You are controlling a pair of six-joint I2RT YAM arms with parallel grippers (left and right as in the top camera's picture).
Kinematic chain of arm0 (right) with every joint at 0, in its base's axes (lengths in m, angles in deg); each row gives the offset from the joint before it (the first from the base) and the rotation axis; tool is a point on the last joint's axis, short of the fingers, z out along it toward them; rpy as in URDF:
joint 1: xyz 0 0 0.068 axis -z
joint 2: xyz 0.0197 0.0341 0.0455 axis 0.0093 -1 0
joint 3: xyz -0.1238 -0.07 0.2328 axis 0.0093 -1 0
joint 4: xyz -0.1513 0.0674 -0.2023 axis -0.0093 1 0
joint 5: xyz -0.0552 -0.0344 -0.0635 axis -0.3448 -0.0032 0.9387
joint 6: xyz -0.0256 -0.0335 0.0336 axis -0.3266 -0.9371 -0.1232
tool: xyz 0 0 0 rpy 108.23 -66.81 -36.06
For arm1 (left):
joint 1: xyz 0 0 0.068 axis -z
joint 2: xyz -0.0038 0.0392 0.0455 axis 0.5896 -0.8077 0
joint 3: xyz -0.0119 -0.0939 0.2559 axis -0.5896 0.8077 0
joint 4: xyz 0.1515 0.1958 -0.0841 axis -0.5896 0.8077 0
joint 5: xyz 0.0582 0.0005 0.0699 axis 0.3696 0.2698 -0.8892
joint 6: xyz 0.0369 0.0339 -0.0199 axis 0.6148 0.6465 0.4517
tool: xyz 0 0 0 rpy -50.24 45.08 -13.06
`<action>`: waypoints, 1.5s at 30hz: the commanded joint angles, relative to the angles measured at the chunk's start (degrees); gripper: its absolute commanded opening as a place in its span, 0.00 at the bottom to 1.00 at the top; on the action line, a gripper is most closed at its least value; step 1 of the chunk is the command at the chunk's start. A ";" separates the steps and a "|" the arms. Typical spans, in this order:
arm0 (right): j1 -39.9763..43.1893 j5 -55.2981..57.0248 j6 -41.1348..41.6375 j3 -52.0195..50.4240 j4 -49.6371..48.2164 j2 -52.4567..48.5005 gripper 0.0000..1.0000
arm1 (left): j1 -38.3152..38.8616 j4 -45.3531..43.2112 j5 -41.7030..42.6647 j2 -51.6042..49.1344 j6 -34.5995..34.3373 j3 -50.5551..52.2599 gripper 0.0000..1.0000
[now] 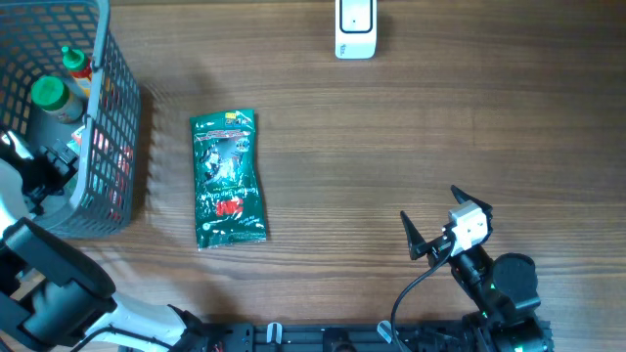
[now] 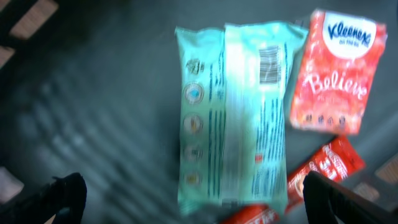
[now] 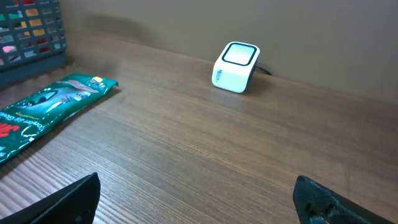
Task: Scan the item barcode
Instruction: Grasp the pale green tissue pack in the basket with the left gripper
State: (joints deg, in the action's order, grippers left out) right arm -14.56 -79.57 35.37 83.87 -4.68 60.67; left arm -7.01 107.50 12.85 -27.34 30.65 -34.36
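A dark green snack packet (image 1: 230,178) lies flat on the wooden table; its far end shows in the right wrist view (image 3: 46,102). The white scanner (image 1: 355,27) stands at the far edge of the table (image 3: 236,67). My left arm reaches into the grey basket (image 1: 110,147). There my left gripper (image 2: 193,190) is open above a mint-green packet (image 2: 233,118) whose barcode (image 2: 269,64) faces up. My right gripper (image 1: 427,201) hangs open over bare table at the lower right, holding nothing (image 3: 196,186).
A red Kleenex tissue pack (image 2: 336,71) and a red wrapper (image 2: 323,168) lie beside the mint packet in the basket. A green-capped bottle (image 1: 47,93) and a red one (image 1: 76,64) with a green cap stand in it too.
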 commanded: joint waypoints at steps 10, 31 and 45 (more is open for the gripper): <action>0.17 -0.72 -0.26 0.46 -0.13 0.63 1.00 | 0.59 -8.50 3.78 -5.09 1.77 5.31 1.00; 0.17 -0.72 -0.28 0.46 -0.13 0.63 1.00 | -1.07 -4.11 3.78 0.39 -2.01 -2.38 0.34; 0.17 -0.74 -0.26 0.46 -0.13 0.63 1.00 | -4.98 -7.21 27.23 27.10 -21.18 -11.78 0.35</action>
State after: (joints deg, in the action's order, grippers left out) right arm -14.56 -79.57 35.37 83.87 -4.70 60.67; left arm -12.93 101.58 27.45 -6.79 15.11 -45.42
